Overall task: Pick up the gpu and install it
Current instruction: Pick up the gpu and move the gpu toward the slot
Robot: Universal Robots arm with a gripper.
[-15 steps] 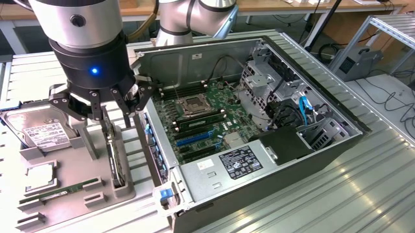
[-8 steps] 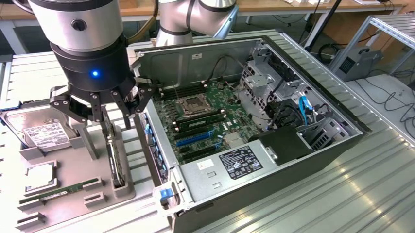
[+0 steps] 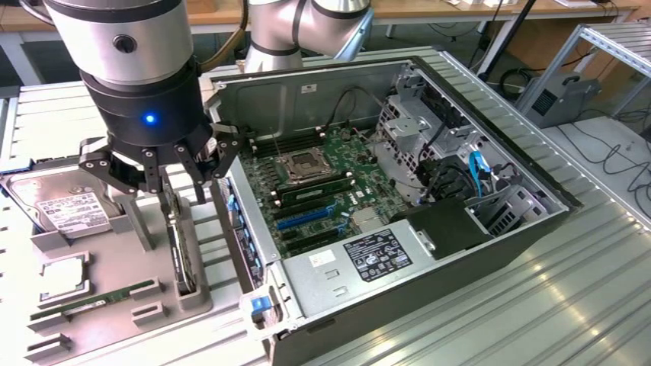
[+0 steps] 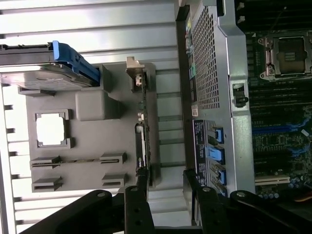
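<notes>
The jaws stand spread wide and grasp nothing. Their black fingers (image 4: pixel 138 204) hang low over the grey holder (image 3: pixel 133 255), at the side that runs along the open computer case (image 3: pixel 428 252). The gpu (image 3: pixel 182 259) stands on its long edge in a narrow slot along that same side of the holder, right under the jaws. In the wrist view the card lies lengthwise in line with one finger, whose tip is at the card's near end. The other finger hangs by the case's outer wall, so the card is not centred between the jaws; whether the first finger touches it cannot be told. The card's silver bracket (image 4: pixel 134 68) is at the end far from the fingers. The arm (image 3: pixel 137 69) comes down almost vertically, its silver and black wrist pointing at the holder, with a small blue light on the black part. Further across the holder, away from the case, a hard drive (image 3: pixel 66 206) with a white label leans in its cradle at one corner. A square processor chip (image 3: pixel 63 278) sits in a recess beside it, and a green memory stick (image 3: pixel 97 299) lies in a slot near the holder's opposite end. Holder and case rest side by side on the ribbed metal tabletop (image 3: pixel 549 305), the holder toward the exterior view's left edge and the case in the middle with its motherboard (image 3: pixel 325 179) exposed.
</notes>
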